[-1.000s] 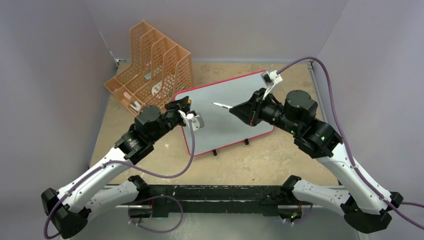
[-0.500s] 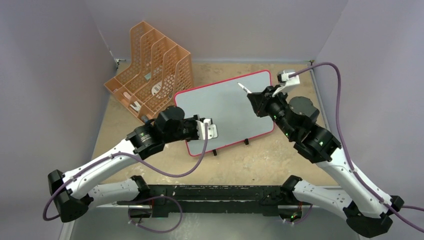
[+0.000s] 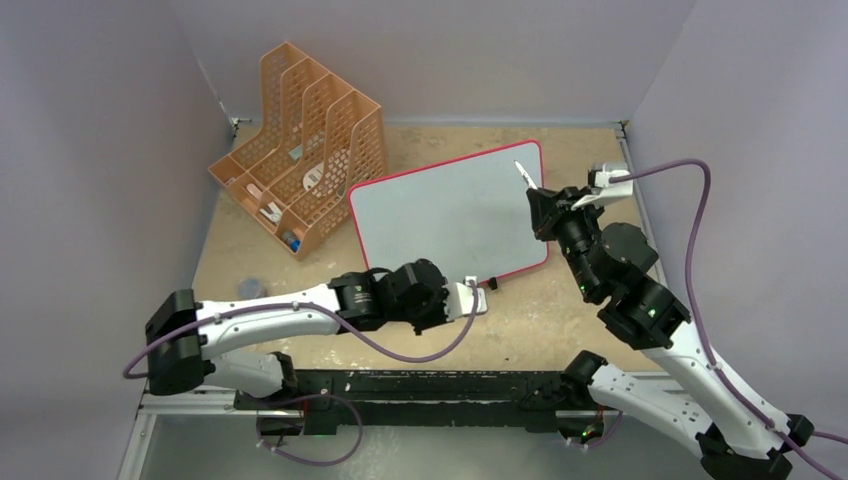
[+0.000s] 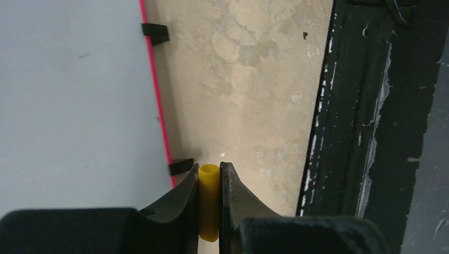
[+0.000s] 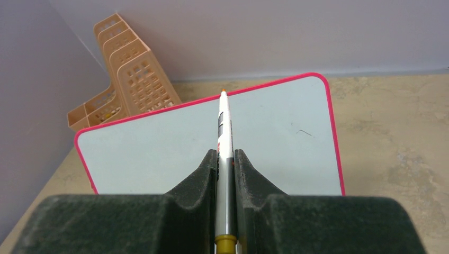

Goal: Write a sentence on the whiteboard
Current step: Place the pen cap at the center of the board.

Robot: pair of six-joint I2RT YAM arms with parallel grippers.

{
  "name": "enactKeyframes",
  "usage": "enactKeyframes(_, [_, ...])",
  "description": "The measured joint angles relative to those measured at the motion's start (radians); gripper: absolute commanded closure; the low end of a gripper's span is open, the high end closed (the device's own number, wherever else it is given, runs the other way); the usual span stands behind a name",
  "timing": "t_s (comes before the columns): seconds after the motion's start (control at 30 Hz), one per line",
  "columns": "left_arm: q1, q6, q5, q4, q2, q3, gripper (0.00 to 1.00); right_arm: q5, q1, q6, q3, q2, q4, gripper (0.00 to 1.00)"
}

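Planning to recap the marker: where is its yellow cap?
Left wrist view: the yellow cap is pinched in the left gripper, over the table beside the whiteboard's black foot.

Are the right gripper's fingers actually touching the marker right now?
Touching. The right wrist view shows the marker pinched between both fingers of the right gripper, no gap either side.

red-pink-edged whiteboard (image 3: pixel 440 225); orange perforated rack (image 3: pixel 300 160); yellow cap (image 4: pixel 209 198); white marker (image 5: pixel 225 127).
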Motion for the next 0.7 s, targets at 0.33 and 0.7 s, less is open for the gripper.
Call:
enactKeyframes(0.33, [-0.075,-0.19,-0.079,0.037,0.237,-0.002,0.96,0.012,0.0,0.0,-0.056,-0.029,0.027,1.0])
enactKeyframes(0.7, [-0.08,-0.233,-0.084,0.105,0.423,0.022,0.91,0.014,0.0,0.003,-0.061,-0.046,0.028,1.0])
